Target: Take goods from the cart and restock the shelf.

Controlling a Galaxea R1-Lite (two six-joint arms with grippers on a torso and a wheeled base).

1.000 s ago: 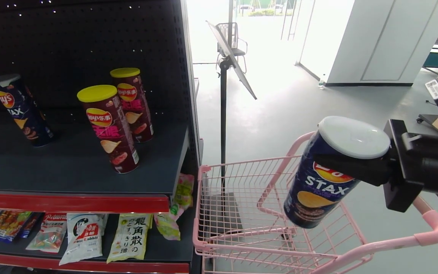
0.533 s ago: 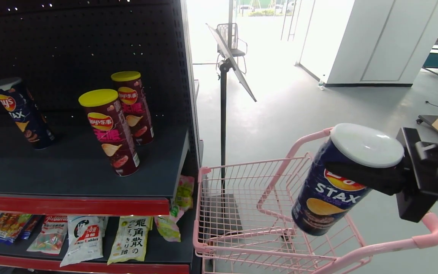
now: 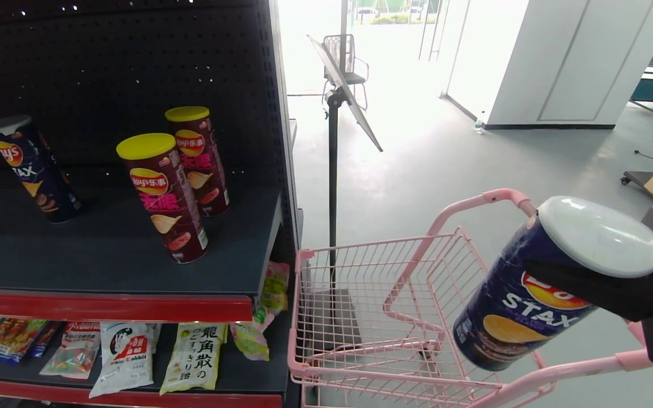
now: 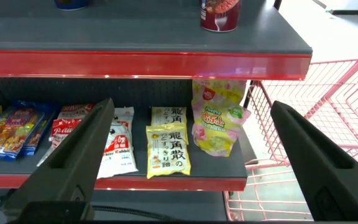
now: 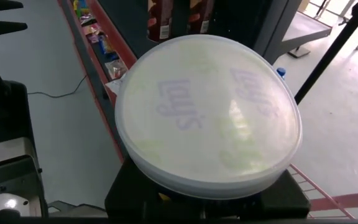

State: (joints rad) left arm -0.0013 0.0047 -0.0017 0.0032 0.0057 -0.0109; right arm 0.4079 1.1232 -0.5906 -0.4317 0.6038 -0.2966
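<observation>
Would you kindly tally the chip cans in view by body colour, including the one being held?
Navy blue cans: 2 (one shelved, one held)
Maroon cans: 2 (both shelved)
Total: 4

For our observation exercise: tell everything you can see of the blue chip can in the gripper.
The blue chip can is a tall cylinder: dark blue printed wrap, red-and-yellow logo, white lettering, pale plastic lid. It hangs tilted above the pink cart, held just under the lid by the right gripper; nothing else touches it.
</observation>
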